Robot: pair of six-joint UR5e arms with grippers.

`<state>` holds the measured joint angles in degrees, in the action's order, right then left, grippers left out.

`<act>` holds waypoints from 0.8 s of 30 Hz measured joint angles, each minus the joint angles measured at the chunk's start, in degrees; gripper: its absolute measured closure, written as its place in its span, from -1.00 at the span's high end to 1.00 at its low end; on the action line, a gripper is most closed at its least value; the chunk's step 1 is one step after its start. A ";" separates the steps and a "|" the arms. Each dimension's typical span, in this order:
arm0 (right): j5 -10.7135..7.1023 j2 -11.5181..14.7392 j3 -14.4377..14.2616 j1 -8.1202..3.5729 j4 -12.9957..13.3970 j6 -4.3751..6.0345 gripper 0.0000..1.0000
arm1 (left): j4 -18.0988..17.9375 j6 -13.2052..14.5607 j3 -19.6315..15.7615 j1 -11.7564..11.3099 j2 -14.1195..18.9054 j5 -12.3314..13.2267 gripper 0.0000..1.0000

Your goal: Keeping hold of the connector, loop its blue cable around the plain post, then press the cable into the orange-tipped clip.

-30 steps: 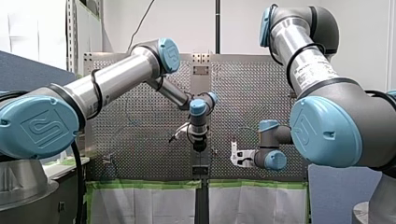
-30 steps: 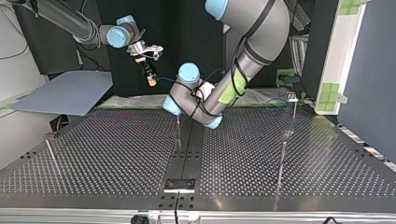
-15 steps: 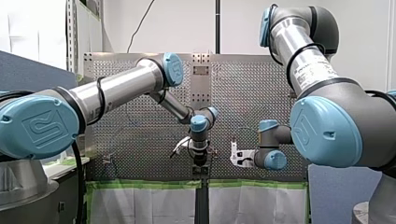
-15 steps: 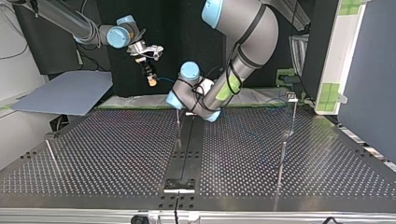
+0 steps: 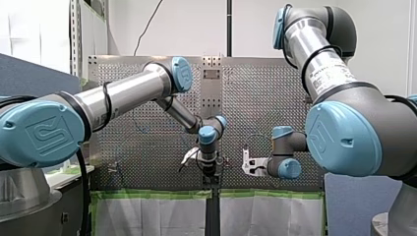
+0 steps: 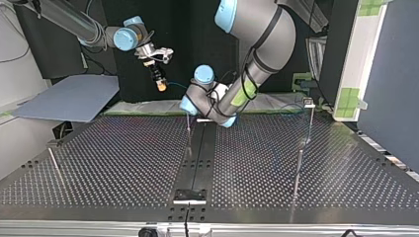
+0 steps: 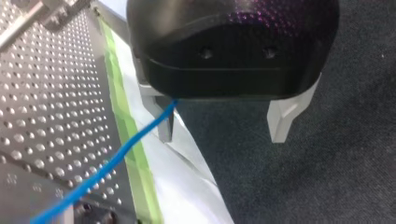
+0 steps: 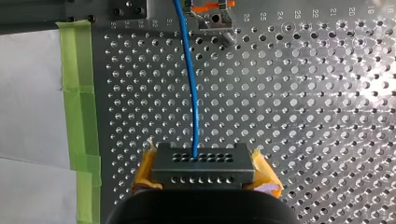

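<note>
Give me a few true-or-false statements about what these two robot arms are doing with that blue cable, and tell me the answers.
1. My right end effector clamps a grey block-shaped connector between yellow pads. True.
2. The thin blue cable runs from the connector towards the orange-tipped metal clip. True.
3. My left end effector is shut tight on the cable. False: its fingers stand apart, and the cable only passes beside one.
4. The work surface is smooth wood. False: it is a perforated metal table.
</note>
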<state>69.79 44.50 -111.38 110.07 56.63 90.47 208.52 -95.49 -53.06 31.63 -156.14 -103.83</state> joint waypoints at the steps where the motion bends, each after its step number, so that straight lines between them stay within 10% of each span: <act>1: 0.00 -0.01 0.00 0.01 0.01 0.01 -0.79 | -0.01 -0.01 -0.02 -0.09 -0.20 -0.20 0.98; 24: 0.00 -0.04 0.06 0.05 0.24 0.33 -0.79 | -0.21 0.10 -0.25 -0.13 -3.25 0.34 0.98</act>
<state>69.79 44.46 -111.32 110.12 56.87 90.80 208.32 -95.39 -53.31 31.50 -159.39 -103.49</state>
